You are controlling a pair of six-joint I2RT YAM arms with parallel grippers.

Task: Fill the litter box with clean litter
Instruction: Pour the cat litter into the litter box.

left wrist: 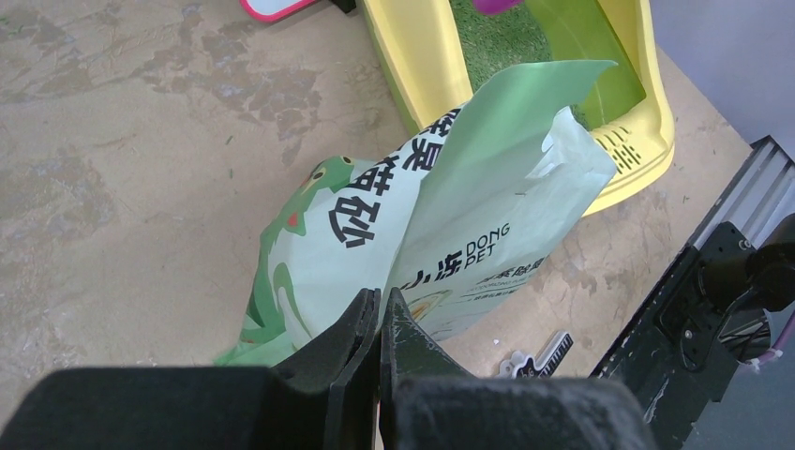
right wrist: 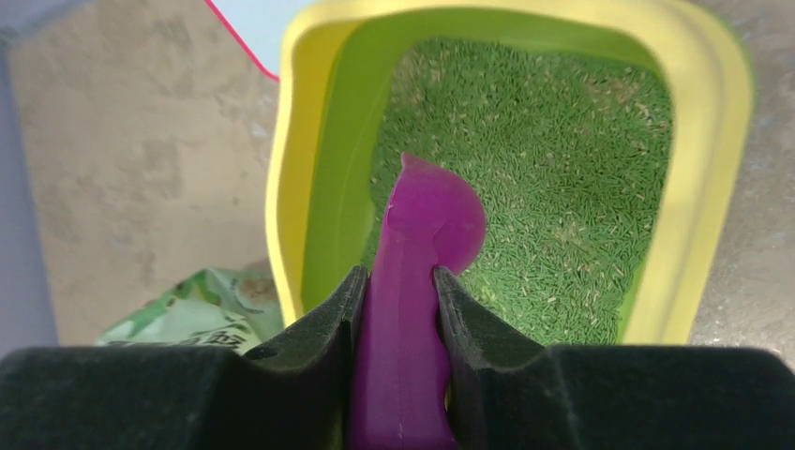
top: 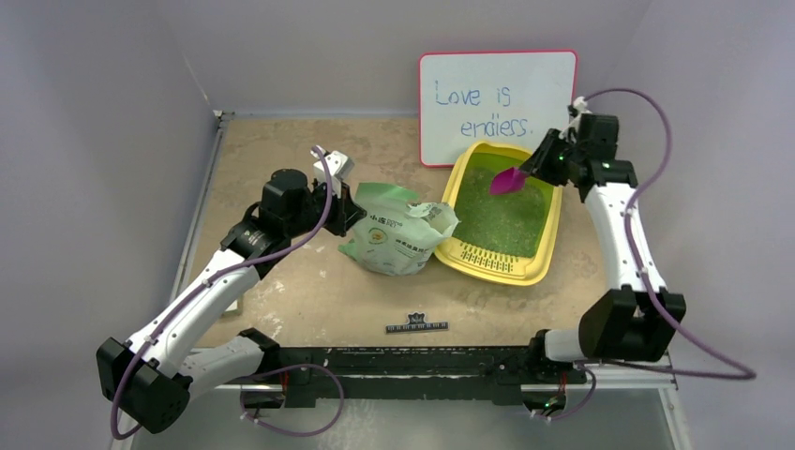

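Litter box (top: pixel 551 223): rounded yellow plastic tray, green grainy litter (top: pixel 502 211) beneath right gripper (right wrist: pixel 398 291) | right gripper clamps smooth magenta scoop (right wrist: pixel 427 225) | left gripper (left wrist: pixel 380 309) pinches crinkled bag (left wrist: pixel 487 187) edge

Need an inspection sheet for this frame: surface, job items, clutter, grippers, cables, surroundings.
Surface: tan table, worn and blotchy.
Job's things: yellow litter box at right rear, green litter covering its floor; pale green bag lying just left of it.
Clutter: whiteboard with handwriting standing behind the box; small black strip near the front edge.
Grippers: left gripper shut on the bag's edge; right gripper shut on the magenta scoop, held over the litter.
Cables: purple cable loops wide off the right arm; another runs along the left arm.
Surroundings: plain pale walls; metal rails and a black beam along the table's edges.
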